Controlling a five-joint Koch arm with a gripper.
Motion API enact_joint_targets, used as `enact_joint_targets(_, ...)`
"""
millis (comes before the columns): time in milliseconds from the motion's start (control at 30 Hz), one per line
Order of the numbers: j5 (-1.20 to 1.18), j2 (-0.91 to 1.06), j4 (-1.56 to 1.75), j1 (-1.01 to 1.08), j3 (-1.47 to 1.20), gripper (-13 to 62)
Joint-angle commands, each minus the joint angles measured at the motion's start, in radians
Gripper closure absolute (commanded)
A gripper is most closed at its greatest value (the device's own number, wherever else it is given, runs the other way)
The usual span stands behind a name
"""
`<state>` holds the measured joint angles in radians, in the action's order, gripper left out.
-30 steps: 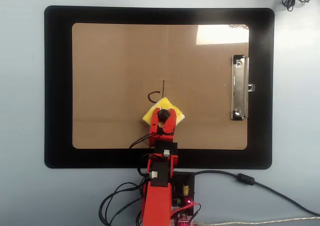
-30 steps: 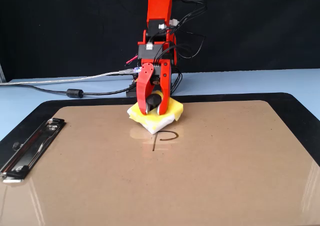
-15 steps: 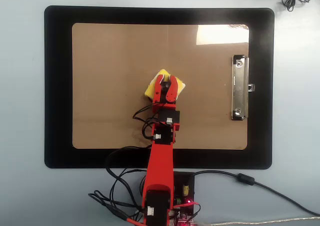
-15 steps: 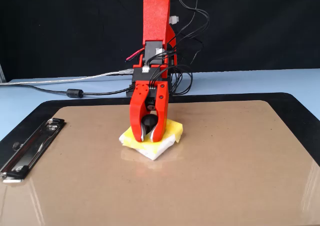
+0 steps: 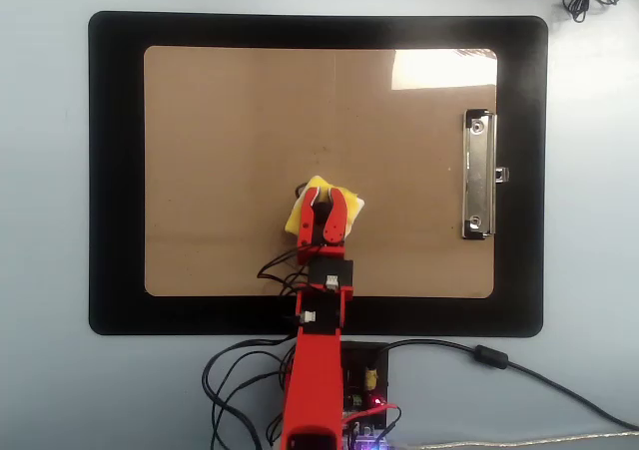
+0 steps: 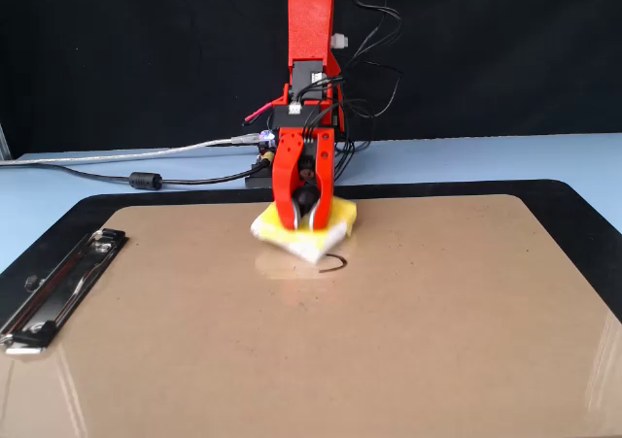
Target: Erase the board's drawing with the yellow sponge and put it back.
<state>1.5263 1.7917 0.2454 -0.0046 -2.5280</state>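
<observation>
Gripper [image 6: 303, 222] is pinching the yellow sponge [image 6: 335, 218] by its knob, red jaws closing around the dark centre. Sponge is sitting at mid-frame in the overhead view [image 5: 304, 209], on the board [image 5: 230, 151], tilted, one whitish corner lifting in the fixed view. A thin black arc of the drawing [image 6: 335, 266] is showing just below the sponge in the fixed view; the rest is hidden or already wiped, cannot tell which. Judging: erasing is under way, not finished. That remnant needs clearing, then the sponge is going back to its resting spot.
</observation>
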Motion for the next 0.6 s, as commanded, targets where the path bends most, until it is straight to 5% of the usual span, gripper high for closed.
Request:
enact_joint_targets(0, 0.003, -0.144, 0.021, 0.014, 0.147, 57.5)
enact_joint_targets(167, 0.011, -0.316, 0.025, -0.023, 0.299, 57.5)
enact_joint_targets(433, 0.041, 0.176, 0.038, -0.115, -0.184, 57.5)
enact_joint_targets(567, 0.075, 0.152, 0.044, -0.173, -0.164, 57.5)
